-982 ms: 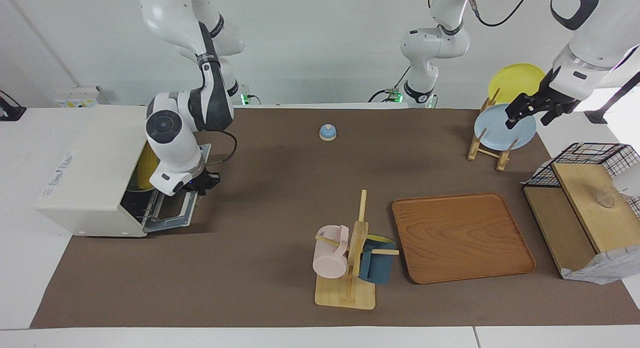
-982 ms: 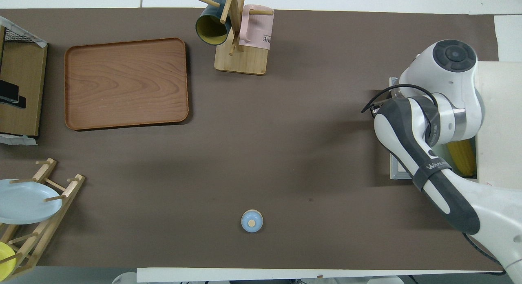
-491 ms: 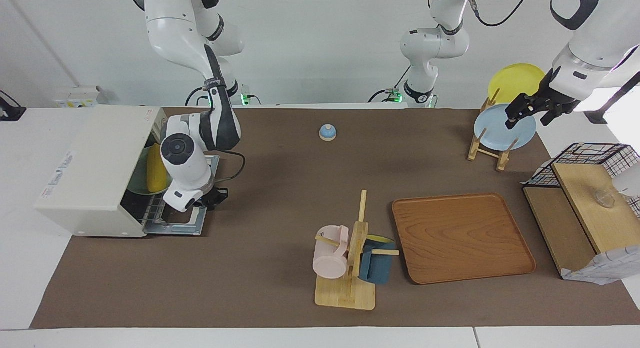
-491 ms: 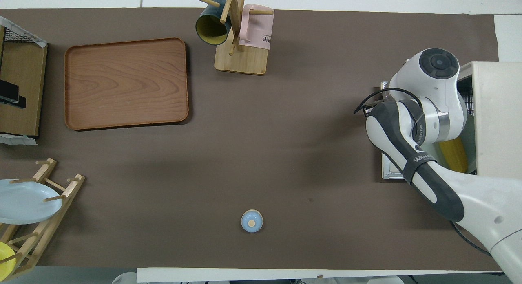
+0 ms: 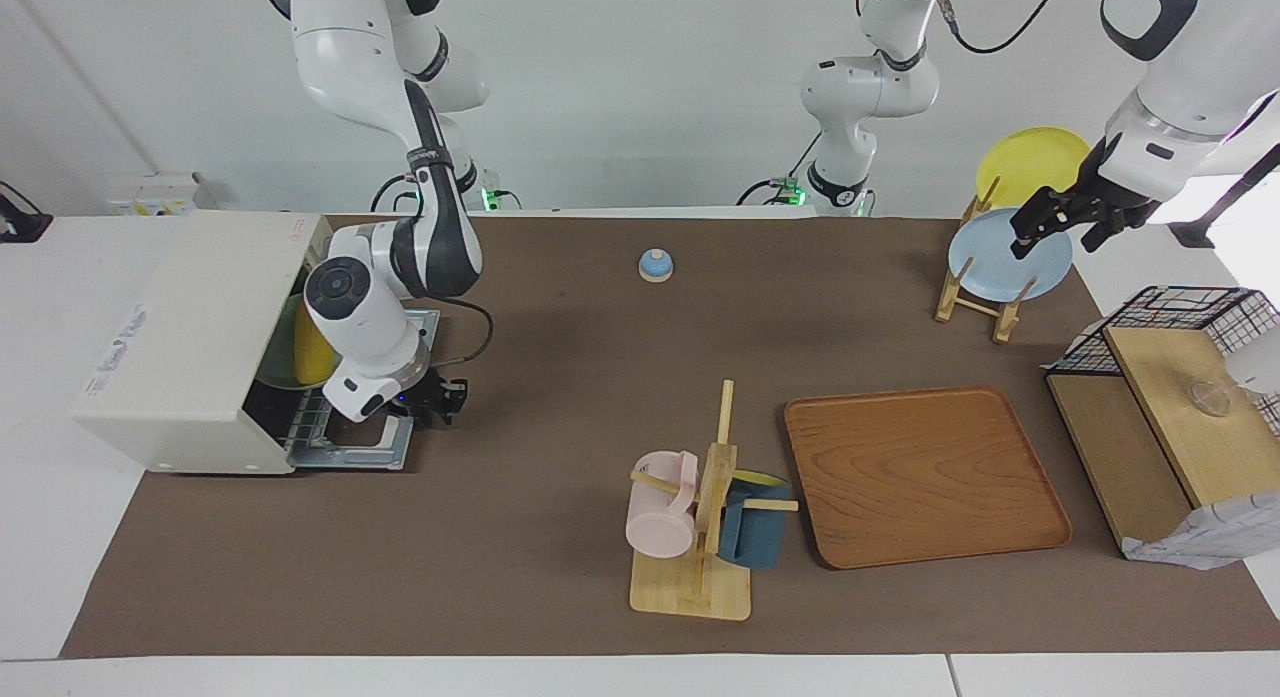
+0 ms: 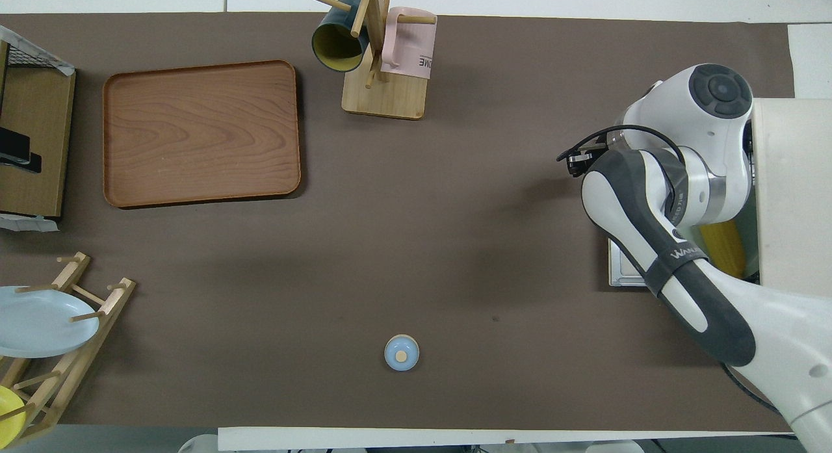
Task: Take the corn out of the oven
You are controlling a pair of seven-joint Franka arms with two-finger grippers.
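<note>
The off-white oven [image 5: 190,327] stands at the right arm's end of the table, its door [image 5: 355,447] lying open and flat on the table. The yellow corn [image 5: 310,359] lies inside on a pale green dish, partly hidden by the right arm; it also shows in the overhead view [image 6: 723,248]. My right gripper [image 5: 445,397] hangs low just past the door's outer edge, clear of the oven and holding nothing. My left gripper [image 5: 1058,232] is open and waits over the blue plate [image 5: 1005,267] in the wooden rack.
A small blue knob [image 5: 655,265] sits mid-table near the robots. A mug tree [image 5: 700,517] with a pink and a blue mug, a wooden tray [image 5: 925,472], a yellow plate [image 5: 1030,162] in the rack and a wire shelf [image 5: 1170,397] stand toward the left arm's end.
The oven door has swung down from part open to flat. My right gripper has drawn back from the door to just past its edge. The left arm has not moved.
</note>
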